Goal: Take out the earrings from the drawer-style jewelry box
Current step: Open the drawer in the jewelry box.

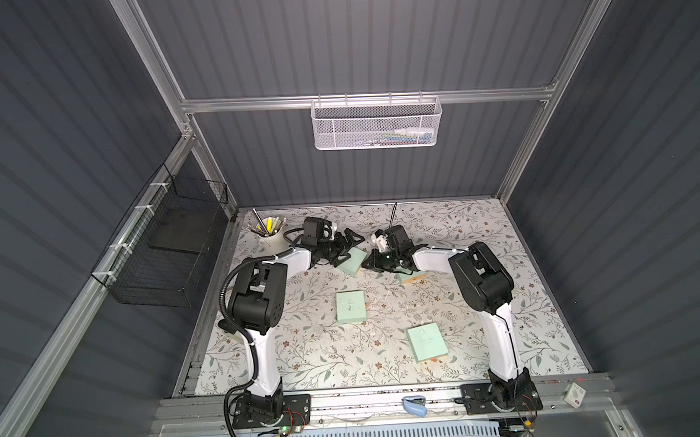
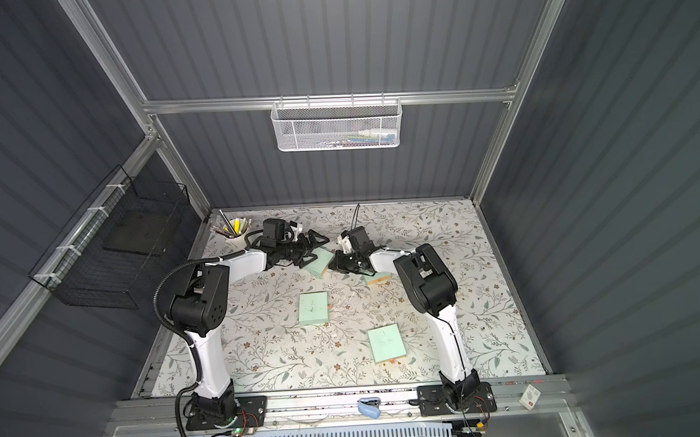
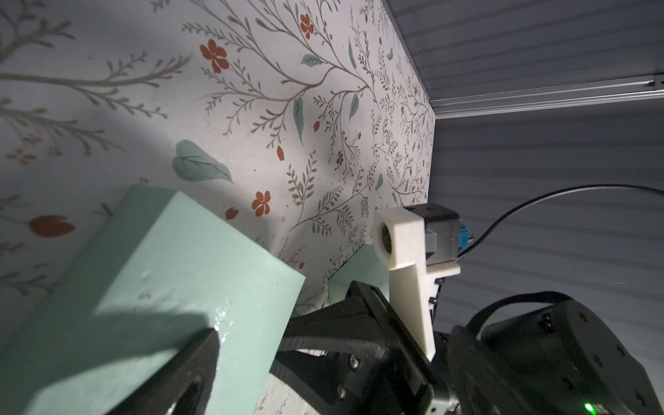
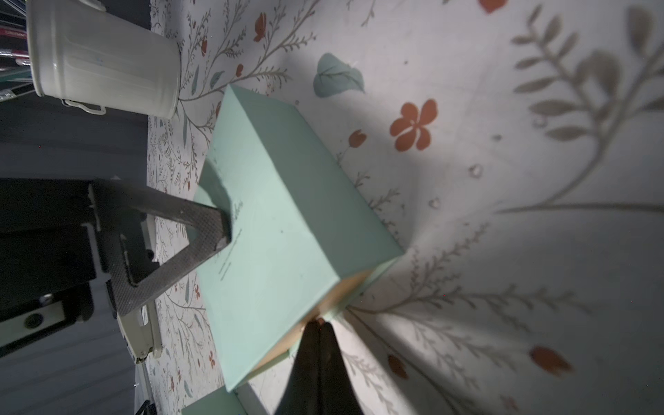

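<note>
Resting one finger on the lid of the mint-green cardboard drawer-style jewelry box point(image 4: 280, 215), the left gripper point(image 1: 350, 249) stands spread wide. The right gripper point(image 4: 318, 325), fingers pressed together, touches the box's tan drawer end. The lid's faint script point(image 4: 238, 212) is unreadable. Beside the box, tiny whitish marks dot the floral tablecloth point(image 4: 503, 54).

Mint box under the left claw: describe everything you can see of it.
The mint box is flat, rectangular, matte and cardboard-like, with faint print on its lid. It lies on the floral table near a white pail. One finger of the open left claw rests on its lid. At one end a tan edge shows, and the shut right claw meets it there.
</note>
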Available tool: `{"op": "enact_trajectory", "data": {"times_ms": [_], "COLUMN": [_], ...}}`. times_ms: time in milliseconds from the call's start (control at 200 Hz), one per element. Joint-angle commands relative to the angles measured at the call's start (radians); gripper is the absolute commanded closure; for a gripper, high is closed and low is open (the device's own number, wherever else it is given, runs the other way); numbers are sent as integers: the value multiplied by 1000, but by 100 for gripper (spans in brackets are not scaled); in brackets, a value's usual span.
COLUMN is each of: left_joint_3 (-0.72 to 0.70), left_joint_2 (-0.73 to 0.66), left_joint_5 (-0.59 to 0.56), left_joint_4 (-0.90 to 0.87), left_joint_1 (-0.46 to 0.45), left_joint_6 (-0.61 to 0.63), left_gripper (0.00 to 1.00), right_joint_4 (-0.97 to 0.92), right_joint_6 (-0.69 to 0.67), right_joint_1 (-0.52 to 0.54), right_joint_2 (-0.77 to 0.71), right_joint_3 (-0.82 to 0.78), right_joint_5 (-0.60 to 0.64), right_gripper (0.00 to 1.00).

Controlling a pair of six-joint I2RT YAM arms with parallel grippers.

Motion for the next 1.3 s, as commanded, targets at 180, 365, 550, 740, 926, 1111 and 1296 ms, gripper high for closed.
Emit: {"op": "enact_trajectory", "data": {"times_ms": [180, 365, 550, 740, 926, 1111, 1296], "left_joint_3": [14, 16, 14, 12, 10, 6, 8], "left_joint_2": [12, 17, 28, 28, 18, 9, 10], "left_joint_5": [-36, -73, -82, -79, -77, -78, -80], "left_joint_4": [-77, -120, -120, -123, -128, -131, -133], "left_joint_1": [-7, -7, -7, -6, -7, -5, -5], "left_joint_6": [36, 60, 59, 60, 66, 69, 71], "left_gripper": [0, 0, 0, 0, 0, 0, 0], "right_joint_4": [47, 69, 72, 87, 110, 111, 102], "right_joint_6": [-9, -1, -4, 2, 8, 9, 12], "right_joint_1": [-2, -1, -1, -3, -5, -12, -23], "right_joint_2": [-42, -74, -97, -128, -179, -214, -209], "right_joint_3": [-62, -103, -132, -183, -256, -300, -305], "right_joint_5": [16, 21, 27, 46, 66, 87, 82], "right_gripper": [100, 100, 100, 100, 100, 100, 100]}}
